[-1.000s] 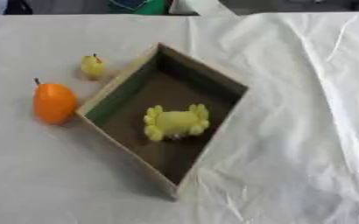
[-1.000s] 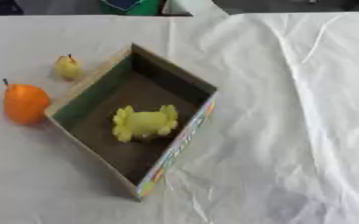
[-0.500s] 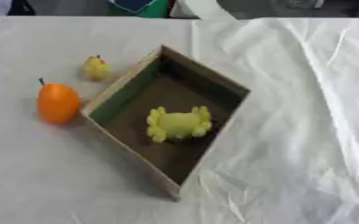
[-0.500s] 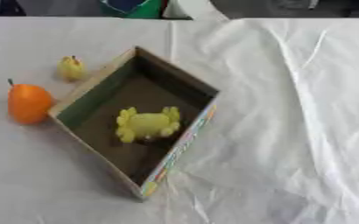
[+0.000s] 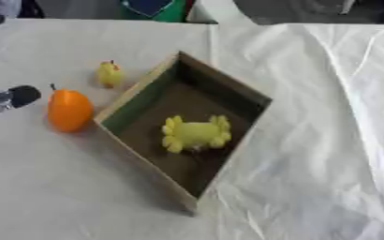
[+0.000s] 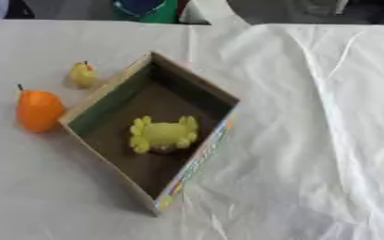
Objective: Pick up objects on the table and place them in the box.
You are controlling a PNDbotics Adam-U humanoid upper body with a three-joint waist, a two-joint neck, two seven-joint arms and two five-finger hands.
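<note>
An open cardboard box point(image 5: 228, 84) sits askew in the middle of the white-clothed table, with a yellow lumpy toy point(image 5: 195, 133) lying inside it. Left of the box stands an orange fruit-shaped object point(image 5: 68, 109) with a dark stem. Farther back, a small yellow pear-like object point(image 5: 108, 74) rests near the box's left wall. My left hand point(image 5: 7, 99) shows only as a dark fingertip at the left edge, just left of the orange object and apart from it. My right hand is out of sight.
The white cloth point(image 6: 326, 140) lies wrinkled over the right half of the table. At the far edge are a green and blue item point(image 5: 154, 8) and a white shape point(image 5: 220, 11).
My left hand has come into view at the left edge beside the orange object. The whole picture has shifted slightly, so the camera has moved. The objects stay put.
</note>
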